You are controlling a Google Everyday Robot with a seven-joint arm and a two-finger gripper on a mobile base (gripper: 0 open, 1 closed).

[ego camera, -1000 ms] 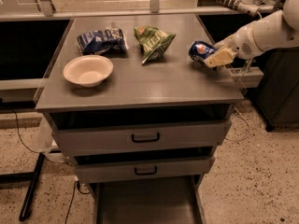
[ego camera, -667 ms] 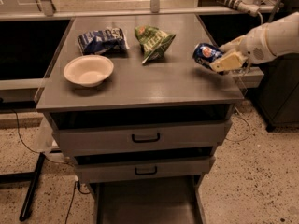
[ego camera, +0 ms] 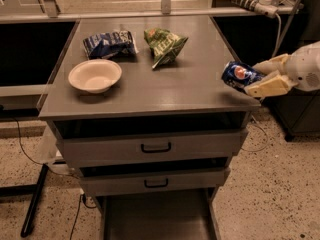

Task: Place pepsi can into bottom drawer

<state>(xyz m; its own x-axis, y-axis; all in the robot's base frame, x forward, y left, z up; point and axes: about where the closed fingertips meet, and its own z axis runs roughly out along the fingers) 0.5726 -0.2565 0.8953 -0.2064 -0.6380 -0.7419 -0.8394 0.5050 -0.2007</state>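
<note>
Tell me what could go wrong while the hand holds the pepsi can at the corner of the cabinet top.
1. The hand grips the pepsi can lying sideways, by one end; it may slip out on the way down.
2. The can hangs at the front corner of the cabinet top; a straight descent may strike that edge.
3. The bottom drawer is open low, under two shut drawer fronts; the arm may bump them.
</note>
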